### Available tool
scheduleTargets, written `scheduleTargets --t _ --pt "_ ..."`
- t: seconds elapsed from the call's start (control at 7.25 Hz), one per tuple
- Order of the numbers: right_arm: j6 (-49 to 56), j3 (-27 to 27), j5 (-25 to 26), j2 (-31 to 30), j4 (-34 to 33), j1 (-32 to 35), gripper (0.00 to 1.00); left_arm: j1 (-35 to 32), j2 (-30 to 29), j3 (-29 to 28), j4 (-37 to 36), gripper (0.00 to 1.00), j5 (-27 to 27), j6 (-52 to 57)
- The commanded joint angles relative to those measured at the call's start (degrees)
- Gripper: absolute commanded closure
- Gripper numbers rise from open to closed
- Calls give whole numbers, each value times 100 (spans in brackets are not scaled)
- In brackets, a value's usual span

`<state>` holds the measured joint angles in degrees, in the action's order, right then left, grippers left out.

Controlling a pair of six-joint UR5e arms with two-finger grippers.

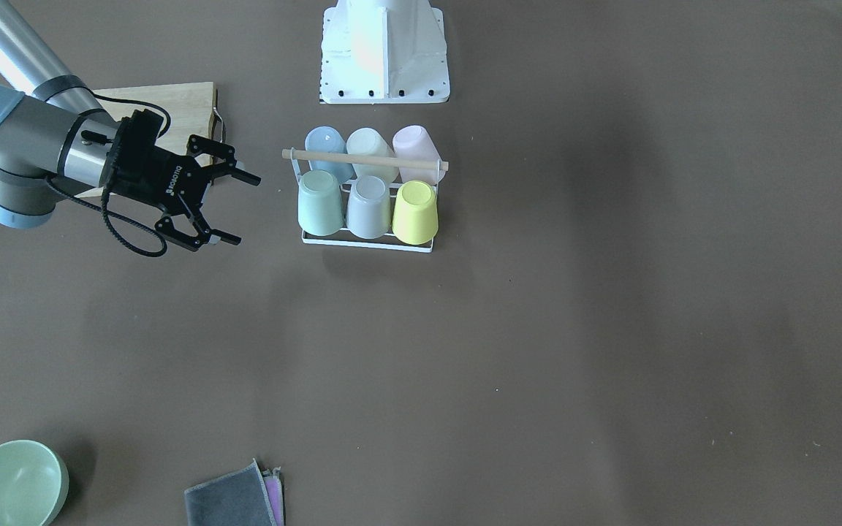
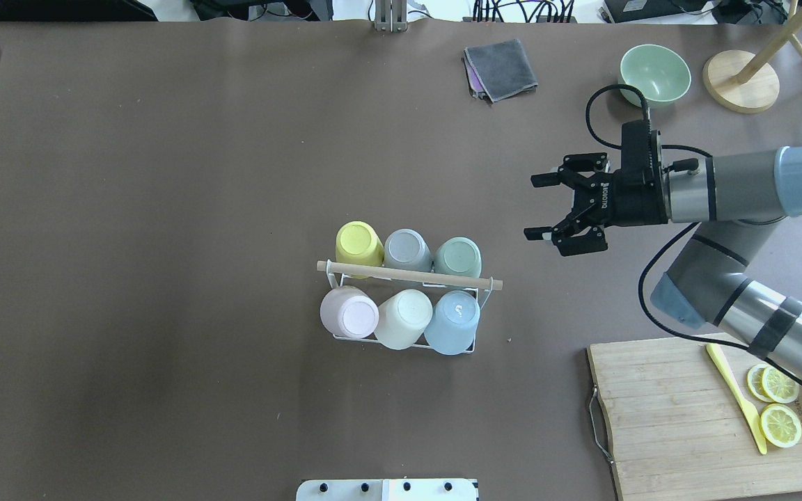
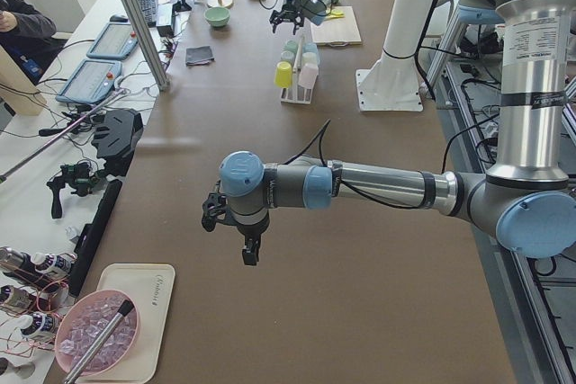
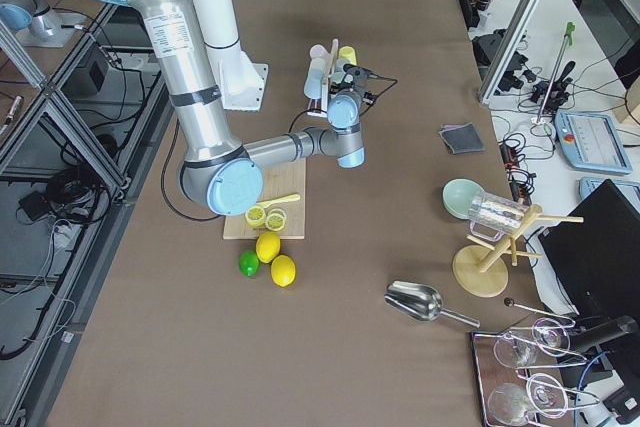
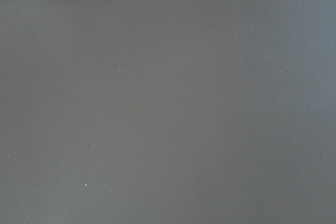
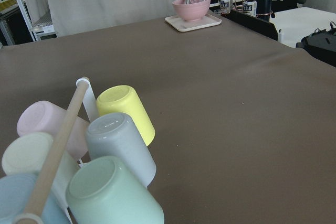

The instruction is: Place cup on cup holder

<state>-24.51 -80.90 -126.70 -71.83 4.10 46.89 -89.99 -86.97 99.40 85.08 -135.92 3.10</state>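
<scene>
Six cups (image 2: 406,249) sit upturned on the cup holder (image 2: 408,276), mid-table. The right gripper (image 2: 535,207) hangs empty, fingers spread, near the holder's right end. A careless sweep could clip the green cup (image 2: 458,256) and tip the holder. The left gripper (image 3: 236,233) is far off, and its fingers stand wide open. "ROBOTIQ" reads on the right gripper.

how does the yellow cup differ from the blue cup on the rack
Colour: the yellow cup is bright yellow, the blue cup pale blue.
Row: the yellow cup sits on the far side of the wooden rod from the robot, the blue cup on the robot's side.
End: the yellow cup is at the robot's left end of the cup holder, the blue cup at its right end.
Both are upside down and alike in shape.
</scene>
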Motion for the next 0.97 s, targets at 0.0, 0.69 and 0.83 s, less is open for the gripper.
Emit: scheduleTargets --t 0.0,0.69,0.83 --pt "8 -371 -669 -356 -1342 556 0 -1 13 54 9 2 -5 24" --pt "104 -1023 -795 -779 -5114 1522 0 8 -13 -34 44 1 21 42" --pt "104 -1181 -742 -893 -5799 1699 0 8 -4 -43 201 1 21 33"
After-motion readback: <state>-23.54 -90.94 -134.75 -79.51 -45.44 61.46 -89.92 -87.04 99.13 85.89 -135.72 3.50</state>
